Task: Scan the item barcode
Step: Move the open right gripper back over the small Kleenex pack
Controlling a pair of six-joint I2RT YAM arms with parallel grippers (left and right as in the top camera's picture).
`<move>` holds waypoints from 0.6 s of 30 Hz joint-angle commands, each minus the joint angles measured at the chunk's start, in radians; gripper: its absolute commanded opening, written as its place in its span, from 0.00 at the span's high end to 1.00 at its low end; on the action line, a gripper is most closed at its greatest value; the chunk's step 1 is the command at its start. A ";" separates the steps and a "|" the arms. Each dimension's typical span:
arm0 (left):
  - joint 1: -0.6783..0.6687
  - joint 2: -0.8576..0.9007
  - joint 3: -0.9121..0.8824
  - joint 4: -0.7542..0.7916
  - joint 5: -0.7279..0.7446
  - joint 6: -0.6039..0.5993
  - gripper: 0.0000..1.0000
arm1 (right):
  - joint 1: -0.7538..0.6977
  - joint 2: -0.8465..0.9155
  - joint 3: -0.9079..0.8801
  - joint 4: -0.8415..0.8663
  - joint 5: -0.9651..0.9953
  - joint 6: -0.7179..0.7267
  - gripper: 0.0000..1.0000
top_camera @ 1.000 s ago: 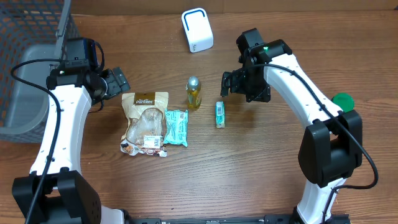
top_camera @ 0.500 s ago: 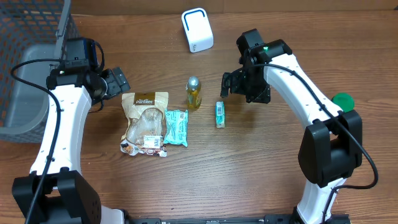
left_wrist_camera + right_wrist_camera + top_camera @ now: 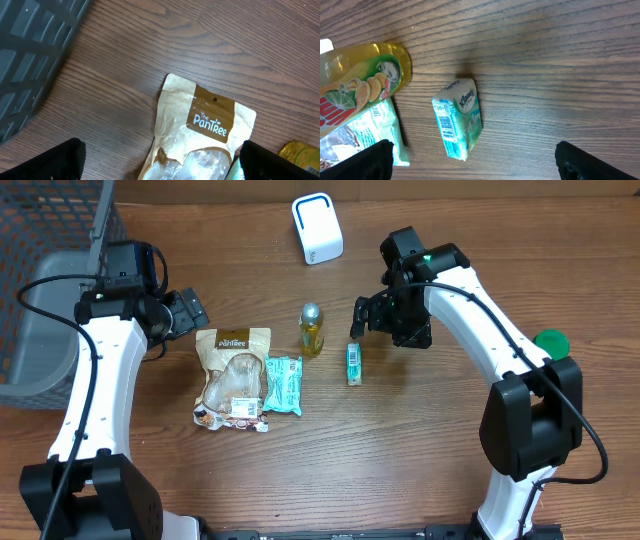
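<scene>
Both grippers have their fingers spread wide and hold nothing. The right gripper (image 3: 362, 315) hangs near the small Kleenex tissue pack (image 3: 354, 364), which lies on the table (image 3: 400, 460) just beside the yellow bottle (image 3: 312, 328), its barcode (image 3: 445, 122) visible. The left gripper (image 3: 190, 311) is near the Pantree pouch (image 3: 233, 370). The white scanner (image 3: 317, 228) stands well apart.

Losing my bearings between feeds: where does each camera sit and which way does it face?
Overhead: above the table, looking down; shows both arms, left gripper, right gripper.
Left wrist: on the left arm, facing down at the snack pouch; own fingertips in bottom corners.
Right wrist: on the right arm, facing down at the Kleenex pack and yellow bottle; fingertips likewise.
Shared: all three things appear overhead too.
</scene>
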 commanded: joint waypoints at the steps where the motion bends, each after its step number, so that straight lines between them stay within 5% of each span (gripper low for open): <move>1: -0.001 -0.011 0.012 0.001 0.005 0.008 0.01 | 0.000 -0.010 -0.009 -0.006 -0.009 0.008 0.00; 18: -0.002 -0.011 0.012 0.001 0.005 0.008 0.01 | 0.000 -0.010 -0.018 -0.018 -0.024 0.008 0.00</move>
